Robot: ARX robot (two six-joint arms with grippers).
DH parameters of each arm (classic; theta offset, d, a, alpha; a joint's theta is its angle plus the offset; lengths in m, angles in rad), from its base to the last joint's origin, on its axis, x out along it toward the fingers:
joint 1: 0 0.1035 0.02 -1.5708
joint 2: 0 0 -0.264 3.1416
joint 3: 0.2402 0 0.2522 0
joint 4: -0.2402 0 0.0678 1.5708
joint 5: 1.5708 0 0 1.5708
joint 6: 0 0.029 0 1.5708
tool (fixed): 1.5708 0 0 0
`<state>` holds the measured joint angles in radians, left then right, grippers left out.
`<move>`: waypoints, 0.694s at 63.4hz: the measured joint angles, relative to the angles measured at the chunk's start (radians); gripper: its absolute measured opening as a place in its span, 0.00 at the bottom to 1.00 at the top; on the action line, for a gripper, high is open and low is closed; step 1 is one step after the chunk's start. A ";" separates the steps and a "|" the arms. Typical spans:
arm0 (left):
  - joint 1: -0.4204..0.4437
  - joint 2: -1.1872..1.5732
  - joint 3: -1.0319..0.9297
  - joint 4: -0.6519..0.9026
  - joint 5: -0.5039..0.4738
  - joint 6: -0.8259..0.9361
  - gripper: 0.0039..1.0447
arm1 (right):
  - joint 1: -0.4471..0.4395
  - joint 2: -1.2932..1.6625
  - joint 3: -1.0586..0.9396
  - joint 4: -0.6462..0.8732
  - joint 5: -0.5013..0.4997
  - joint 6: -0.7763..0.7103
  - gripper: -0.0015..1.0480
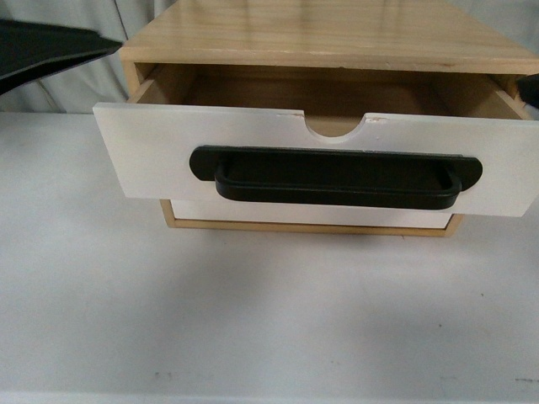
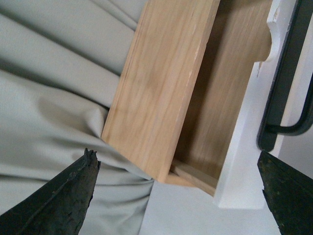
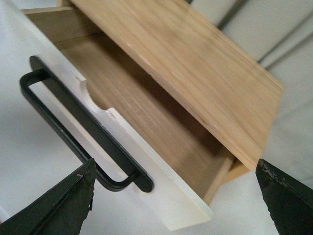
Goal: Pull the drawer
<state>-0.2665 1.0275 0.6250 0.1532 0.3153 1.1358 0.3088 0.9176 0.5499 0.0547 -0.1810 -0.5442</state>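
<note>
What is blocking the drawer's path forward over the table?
Nothing visible does: the white table ahead of the drawer shows bare. The left gripper and right gripper are open at its sides, neither touching the black bar handle.

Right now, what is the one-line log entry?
drawer: pulled out | handle: ungripped | left gripper: open, empty | right gripper: open, empty
</note>
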 joint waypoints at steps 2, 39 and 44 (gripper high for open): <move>0.012 -0.026 -0.029 0.011 -0.002 -0.020 0.94 | -0.003 -0.027 -0.018 0.008 0.023 0.016 0.91; 0.258 -0.431 -0.391 0.105 -0.206 -0.911 0.94 | -0.027 -0.529 -0.344 -0.039 0.486 0.412 0.91; 0.254 -0.433 -0.395 0.123 -0.211 -0.981 0.94 | -0.027 -0.530 -0.347 -0.029 0.492 0.430 0.91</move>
<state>-0.0124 0.5949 0.2298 0.2764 0.1047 0.1547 0.2821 0.3878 0.2028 0.0254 0.3107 -0.1143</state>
